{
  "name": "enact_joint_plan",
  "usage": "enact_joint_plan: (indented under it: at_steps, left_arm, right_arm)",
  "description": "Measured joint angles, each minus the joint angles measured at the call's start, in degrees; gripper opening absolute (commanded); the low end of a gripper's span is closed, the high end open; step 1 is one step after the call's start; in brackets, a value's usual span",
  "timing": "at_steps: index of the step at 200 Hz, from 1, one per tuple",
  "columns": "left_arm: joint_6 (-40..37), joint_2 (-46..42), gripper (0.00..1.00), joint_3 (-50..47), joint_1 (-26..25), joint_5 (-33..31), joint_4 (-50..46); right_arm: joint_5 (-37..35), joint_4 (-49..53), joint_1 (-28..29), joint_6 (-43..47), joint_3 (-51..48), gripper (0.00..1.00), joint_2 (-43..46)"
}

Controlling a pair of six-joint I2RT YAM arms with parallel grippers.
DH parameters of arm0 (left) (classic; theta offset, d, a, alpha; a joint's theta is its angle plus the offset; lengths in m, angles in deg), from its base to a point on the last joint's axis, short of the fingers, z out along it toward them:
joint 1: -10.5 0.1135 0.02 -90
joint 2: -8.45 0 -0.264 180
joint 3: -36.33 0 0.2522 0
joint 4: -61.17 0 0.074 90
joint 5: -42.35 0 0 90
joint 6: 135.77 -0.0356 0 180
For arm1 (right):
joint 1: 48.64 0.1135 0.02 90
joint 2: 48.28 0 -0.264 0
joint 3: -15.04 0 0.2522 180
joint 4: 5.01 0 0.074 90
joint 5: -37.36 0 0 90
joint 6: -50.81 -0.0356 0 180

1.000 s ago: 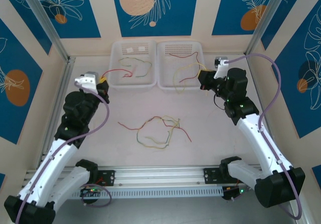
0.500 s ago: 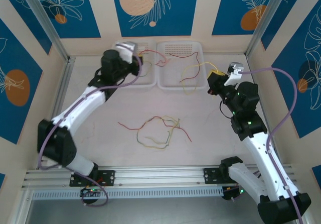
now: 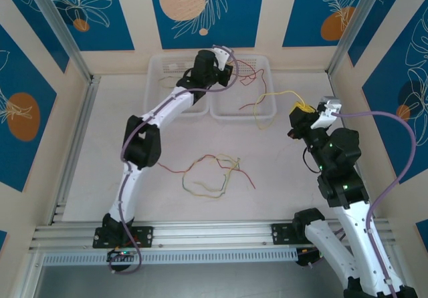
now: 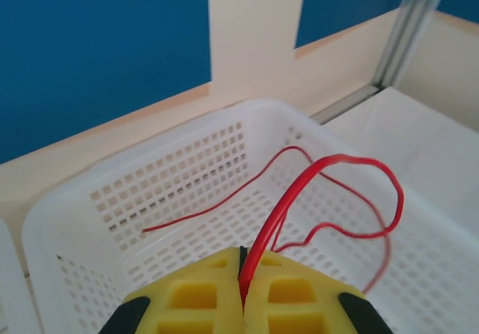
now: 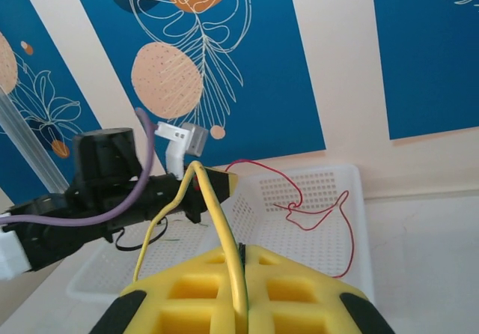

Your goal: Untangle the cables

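1. Left gripper (image 4: 243,272), bottom centre of the left wrist view: 2 yellow pads pressed together, pinching a red cable (image 4: 329,162) in the seam between them. In the top view the left gripper (image 3: 226,75) sits at the upper centre, over the 2 baskets.

2. Red cable: rises from the pads, loops to the right and falls into the right basket (image 4: 150,171); a second red strand lies on the perforated basket floor. In the top view the red cable (image 3: 251,77) hangs over the same basket.

3. Right gripper (image 5: 241,257), bottom centre of the right wrist view: 2 yellow pads closed on a yellow cable (image 5: 213,207). In the top view the right gripper (image 3: 302,117) is at centre right, above the table (image 3: 120,144).

4. Yellow cable (image 3: 271,99): arcs left from the pads to the near rim of the right basket (image 3: 267,67).

5. Tangle of cables (image 3: 210,174), red and yellow-green, loose on the table at the frame centre, apart from both grippers.

6. Left basket (image 3: 157,91), upper centre-left: thin wires inside, partly hidden by the arm.
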Motion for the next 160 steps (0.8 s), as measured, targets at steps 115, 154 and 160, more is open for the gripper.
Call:
enact_joint_plan:
  at_steps: [115, 154, 160]
  left_arm:
    - [-11.67, -5.35, 0.5, -9.11, -7.02, -7.8, -5.75]
    - [-8.61, -29.81, 0.47, -33.51, -7.48, -7.19, 3.43]
    - [-8.07, -33.7, 0.47, -36.37, -7.26, -7.45, 5.18]
  right_arm:
    - [0.26, 1.81, -0.11, 1.2, 0.24, 0.0, -2.75]
    - [4.35, 0.94, -0.11, 0.5, 2.49, 0.0, -9.01]
    - [5.01, 0.72, -0.11, 0.2, 2.49, 0.0, -9.75]
